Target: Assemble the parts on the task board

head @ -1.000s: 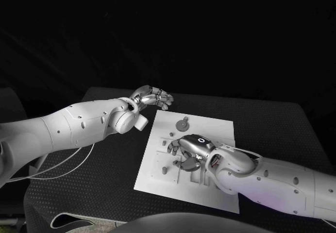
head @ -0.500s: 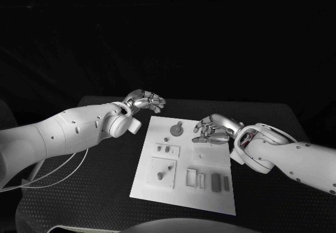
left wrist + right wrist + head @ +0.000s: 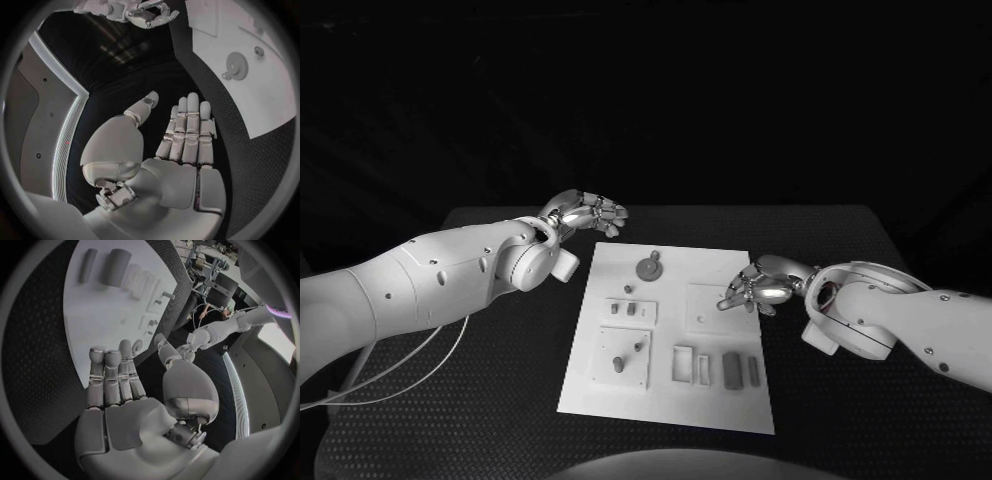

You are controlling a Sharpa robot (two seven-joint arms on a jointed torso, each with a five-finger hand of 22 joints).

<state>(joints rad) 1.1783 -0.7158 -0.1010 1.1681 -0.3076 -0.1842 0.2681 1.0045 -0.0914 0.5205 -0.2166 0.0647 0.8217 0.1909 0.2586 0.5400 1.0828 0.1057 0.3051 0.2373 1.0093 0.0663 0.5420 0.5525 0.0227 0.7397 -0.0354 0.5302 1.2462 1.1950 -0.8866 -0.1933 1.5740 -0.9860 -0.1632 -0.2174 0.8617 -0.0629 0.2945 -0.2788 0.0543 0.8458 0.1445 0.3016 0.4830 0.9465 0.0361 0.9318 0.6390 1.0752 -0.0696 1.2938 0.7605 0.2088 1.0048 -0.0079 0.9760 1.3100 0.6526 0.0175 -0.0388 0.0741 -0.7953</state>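
Observation:
The white task board (image 3: 661,395) lies in the middle of the black table. On it a grey gear (image 3: 648,268) sits near the far edge, small pegs (image 3: 632,309) stand left of centre, and two dark bars (image 3: 733,370) lie near the right side. My left hand (image 3: 589,213) hovers off the board's far left corner; in the left wrist view its fingers (image 3: 187,130) are stretched out and hold nothing. My right hand (image 3: 759,285) hangs at the board's right edge, and its fingers (image 3: 115,377) are straight and empty over the board (image 3: 106,305).
The table's black mat (image 3: 473,400) stretches round the board on all sides. A white cable (image 3: 387,385) loops under my left arm at the table's left side. Two grey cylinders (image 3: 100,267) lie at the board's near edge in the right wrist view.
My right hand has come off the middle of the board and drawn back to its right edge. The left hand has stayed by the far left corner. The camera has shifted.

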